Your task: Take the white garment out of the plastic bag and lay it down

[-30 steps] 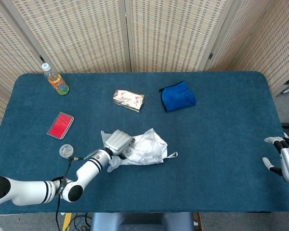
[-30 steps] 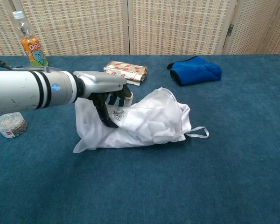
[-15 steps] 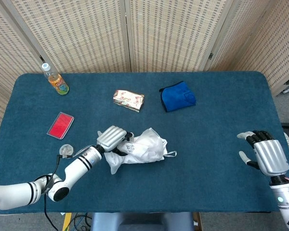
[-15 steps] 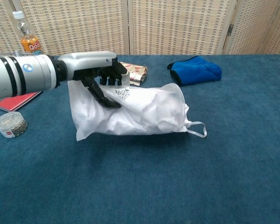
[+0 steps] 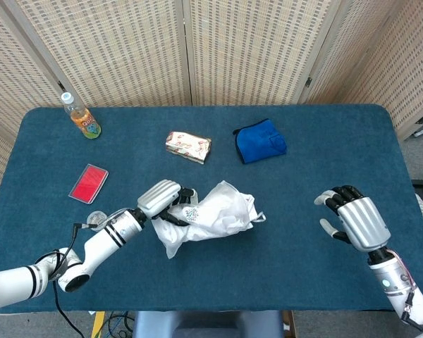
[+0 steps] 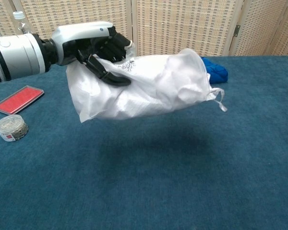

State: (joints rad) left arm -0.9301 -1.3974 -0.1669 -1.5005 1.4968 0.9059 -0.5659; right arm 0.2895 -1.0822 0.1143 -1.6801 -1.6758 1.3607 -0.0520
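Note:
My left hand [image 5: 162, 199] [image 6: 93, 45] grips the left end of the plastic bag [image 5: 215, 215] [image 6: 149, 86] and holds it clear of the blue table [image 5: 303, 176], lying roughly level. The cloudy white plastic shows crumpled folds. A loose white strap [image 6: 220, 99] dangles from the bag's right end. My right hand [image 5: 354, 220] hovers open over the table's right side, well apart from the bag; only the head view shows it.
A blue cloth [image 5: 260, 140] and a red-and-white wrapped packet [image 5: 188, 146] lie behind the bag. A red card [image 5: 88, 183] [image 6: 18, 98], a small round tin [image 6: 10, 128] and an orange drink bottle [image 5: 80, 117] stand at the left.
The left hand has lifted the bag off the table and higher. The right hand has come in from the right edge toward the middle.

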